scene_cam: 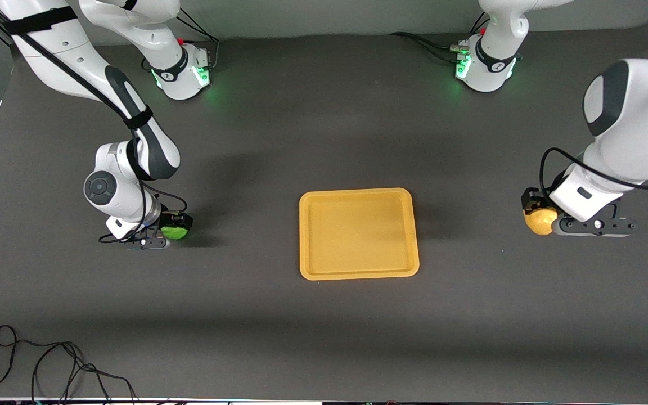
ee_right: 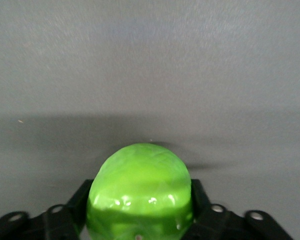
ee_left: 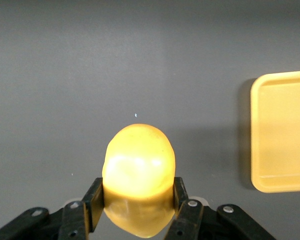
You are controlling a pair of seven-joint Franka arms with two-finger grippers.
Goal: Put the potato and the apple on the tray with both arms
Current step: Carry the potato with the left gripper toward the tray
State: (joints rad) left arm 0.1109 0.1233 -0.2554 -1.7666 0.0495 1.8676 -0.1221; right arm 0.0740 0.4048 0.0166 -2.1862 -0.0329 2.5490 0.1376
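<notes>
Front view shows you the tray (scene_cam: 358,233) flat on the dark table (scene_cam: 324,326), midway between the two arms, with nothing on it. Your right gripper (scene_cam: 173,226) is toward the right arm's end of the table, well apart from the tray, with its fingers closing on the two sides of the apple (scene_cam: 175,231). Your left gripper (scene_cam: 538,211) is toward the left arm's end of the table, also well apart from the tray, and has the potato (scene_cam: 540,221) clamped between its fingers.

Check the left wrist view: the fingers (ee_left: 94,204) press on both flanks of the potato (ee_left: 138,175), and the tray (ee_left: 282,132) lies off to one side. In the right wrist view the apple (ee_right: 140,192) fills the gap between the fingers (ee_right: 80,202). You cannot tell whether the apple rests on the table or hangs just above it.

A loose black cable (scene_cam: 54,365) lies along the table edge nearest the front camera.
</notes>
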